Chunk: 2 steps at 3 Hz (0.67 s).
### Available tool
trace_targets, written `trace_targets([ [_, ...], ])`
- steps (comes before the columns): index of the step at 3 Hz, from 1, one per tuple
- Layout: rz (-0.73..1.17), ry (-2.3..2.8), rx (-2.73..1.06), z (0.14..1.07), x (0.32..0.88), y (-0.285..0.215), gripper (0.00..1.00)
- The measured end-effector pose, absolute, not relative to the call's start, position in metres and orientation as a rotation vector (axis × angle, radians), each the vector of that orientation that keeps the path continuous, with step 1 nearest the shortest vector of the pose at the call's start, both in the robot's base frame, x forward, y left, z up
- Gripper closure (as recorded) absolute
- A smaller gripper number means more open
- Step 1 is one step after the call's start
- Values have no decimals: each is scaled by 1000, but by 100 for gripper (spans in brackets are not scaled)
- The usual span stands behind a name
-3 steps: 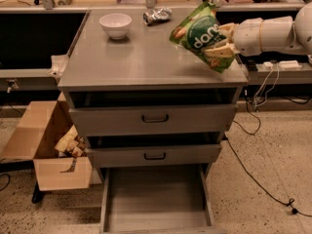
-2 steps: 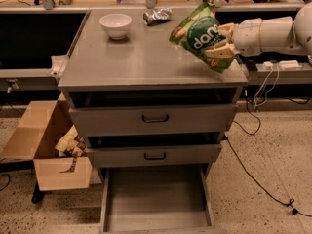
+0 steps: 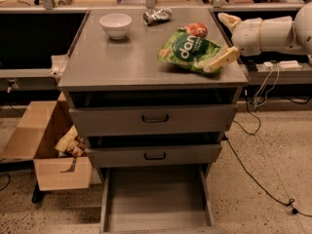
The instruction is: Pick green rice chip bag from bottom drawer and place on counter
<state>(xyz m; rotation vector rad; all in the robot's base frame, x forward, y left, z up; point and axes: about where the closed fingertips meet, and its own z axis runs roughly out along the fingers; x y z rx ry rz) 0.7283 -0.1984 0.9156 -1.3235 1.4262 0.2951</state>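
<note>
The green rice chip bag (image 3: 191,49) lies flat on the right part of the grey counter (image 3: 122,60), logo up. My gripper (image 3: 226,39) is open at the counter's right edge. One tan finger (image 3: 222,60) lies over the bag's right end, the other (image 3: 229,19) is apart behind it. The white arm reaches in from the right. The bottom drawer (image 3: 156,199) is pulled out and holds nothing that I can see.
A white bowl (image 3: 115,24) and a crumpled silver wrapper (image 3: 157,15) stand at the back of the counter. The two upper drawers (image 3: 155,118) are partly open. An open cardboard box (image 3: 48,147) sits on the floor at left. Cables (image 3: 253,169) run over the floor at right.
The bag was held tilted above the counter's right side. Now it lies on the counter and the gripper has opened and let it go.
</note>
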Motion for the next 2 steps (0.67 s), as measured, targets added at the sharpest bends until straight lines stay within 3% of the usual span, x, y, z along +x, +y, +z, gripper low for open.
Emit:
trace_targets([
  [2,253,1360,-1352,951,727,-187,0],
])
